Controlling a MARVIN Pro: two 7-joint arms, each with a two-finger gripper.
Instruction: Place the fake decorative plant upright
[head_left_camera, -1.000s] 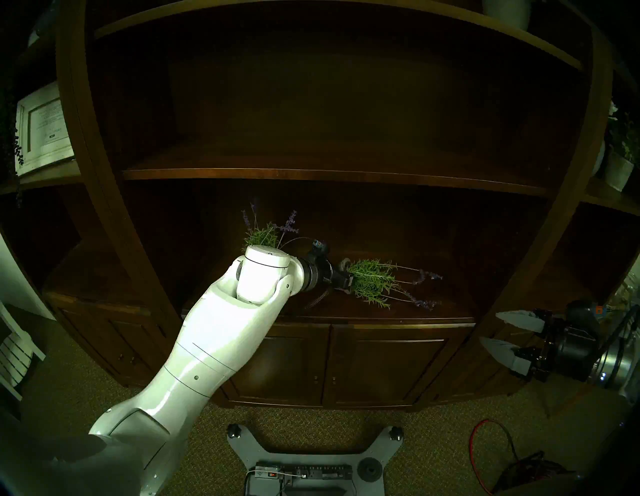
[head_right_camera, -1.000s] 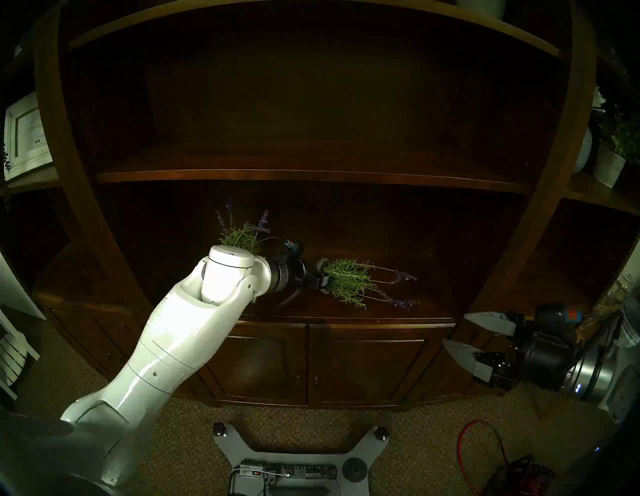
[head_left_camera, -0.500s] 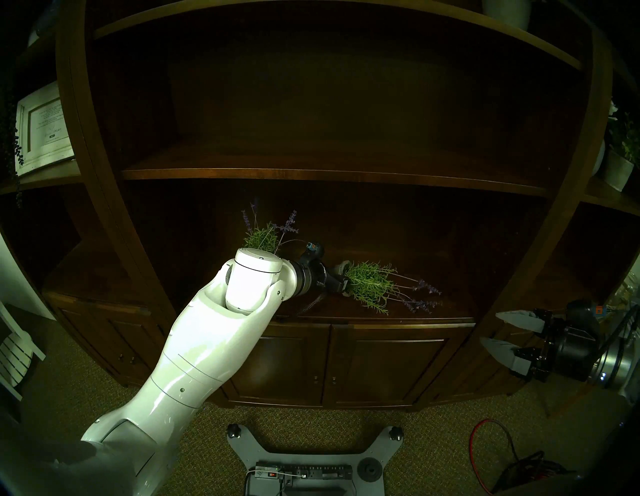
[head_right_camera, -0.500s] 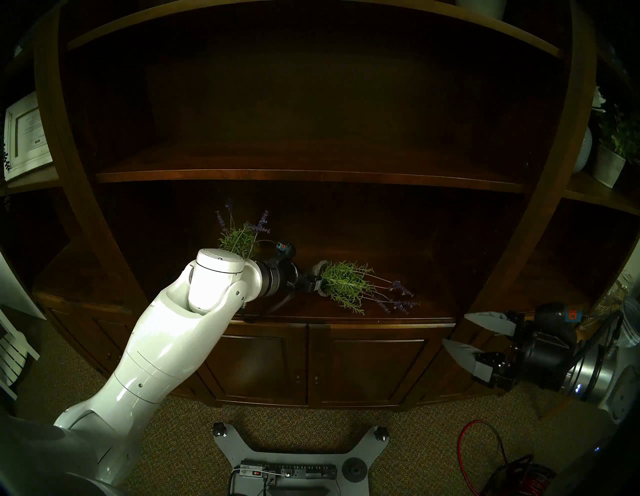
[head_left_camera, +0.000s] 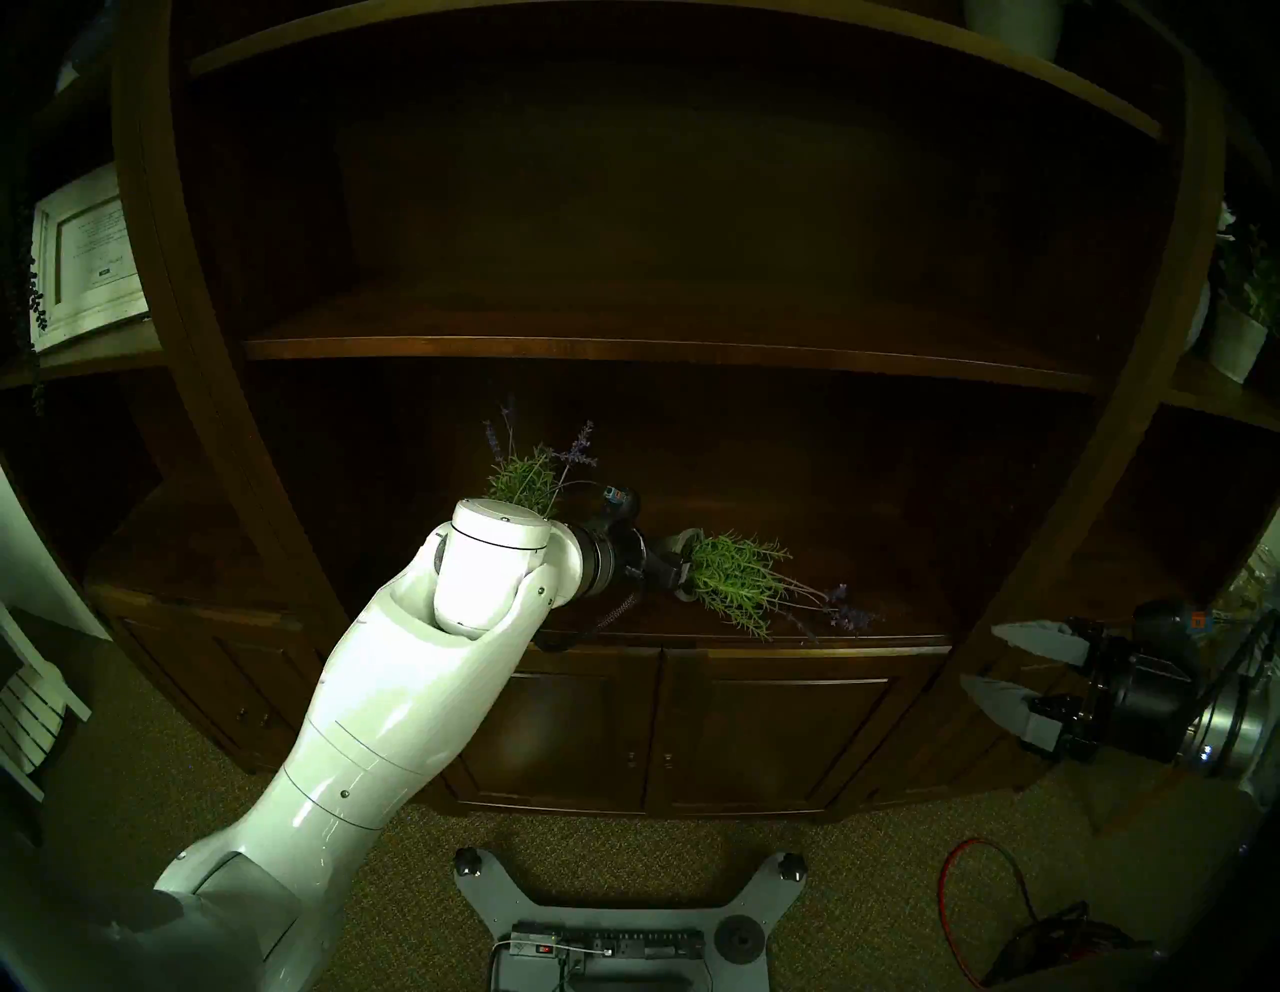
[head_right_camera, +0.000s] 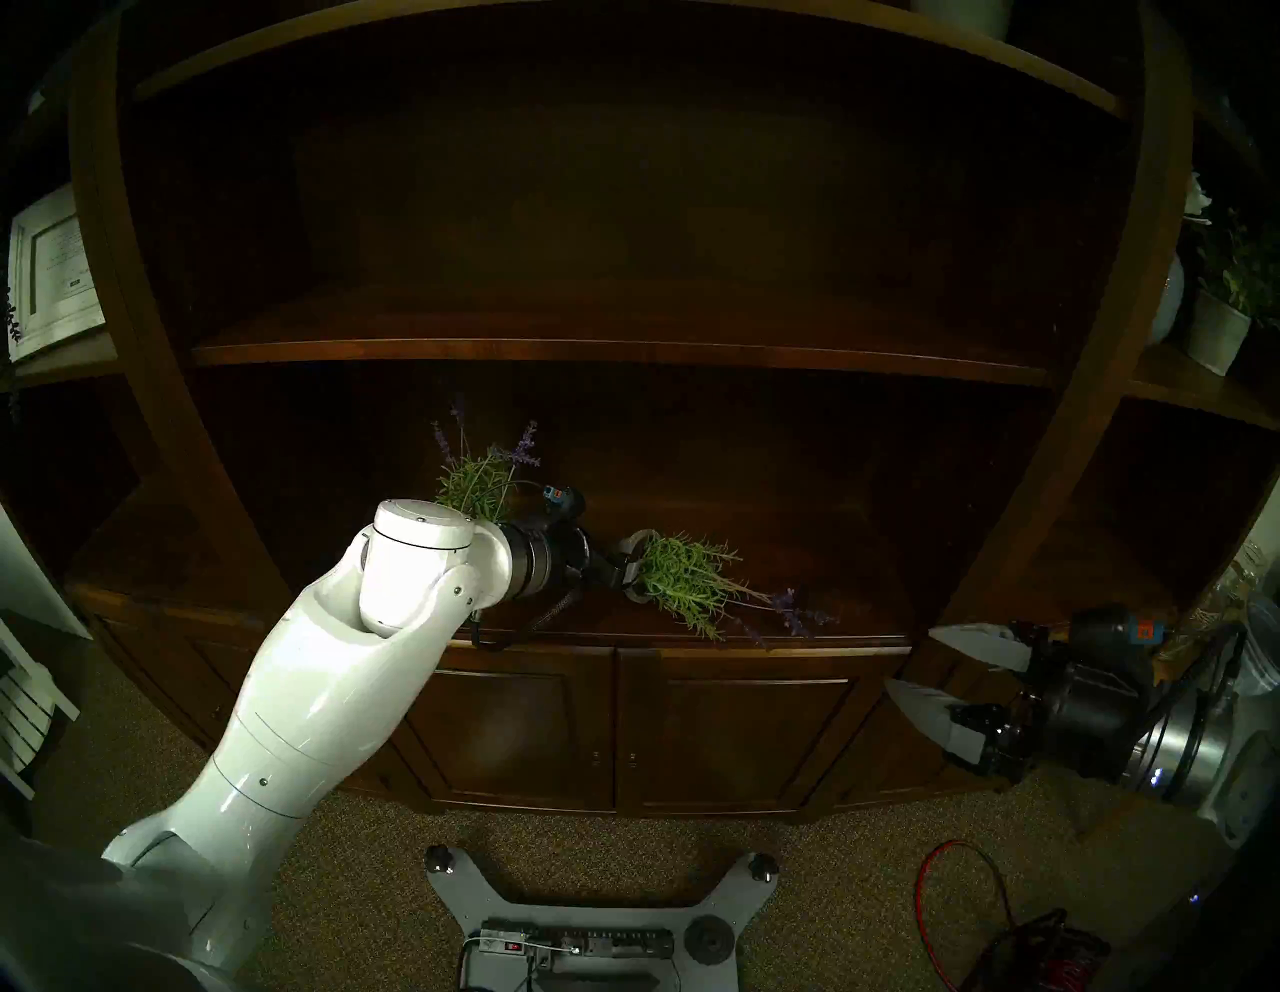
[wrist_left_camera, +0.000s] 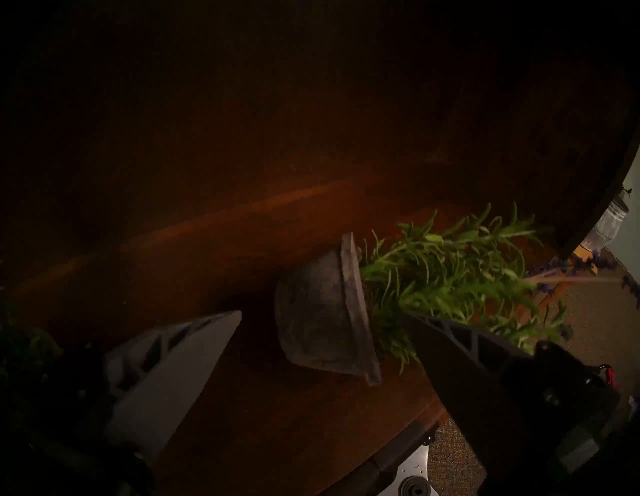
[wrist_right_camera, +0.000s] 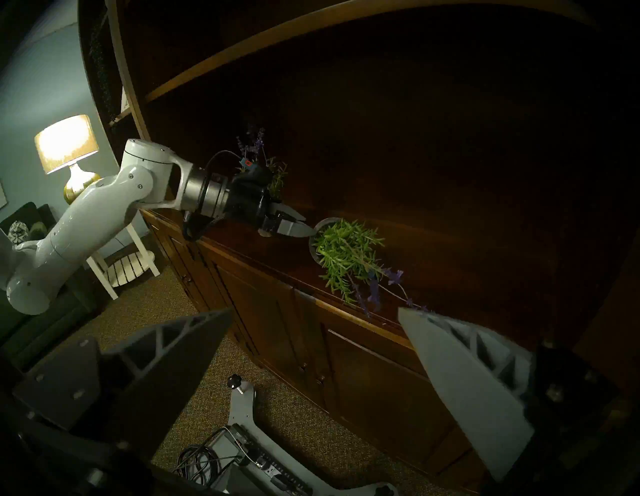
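Grey pot (wrist_left_camera: 322, 322) of toppled lavender plant (head_left_camera: 744, 578) sits btwn left gripper's (wrist_left_camera: 320, 317) spread jaws; right gripper (head_left_camera: 997, 665) released

Dark wooden shelving unit (head_left_camera: 665, 350) with cabinet doors (head_left_camera: 776, 734) below stood on tan carpet (head_left_camera: 152, 776). Lit table lamp (wrist_right_camera: 65, 145) glowed against blue-grey wall (wrist_right_camera: 31, 79); white slatted side table (wrist_right_camera: 124, 266) stood beneath.

The dark wood surface (head_left_camera: 866, 609) is looking smooth and a bit shiny, and the grey pot (wrist_left_camera: 322, 322) is looking rough and matt.
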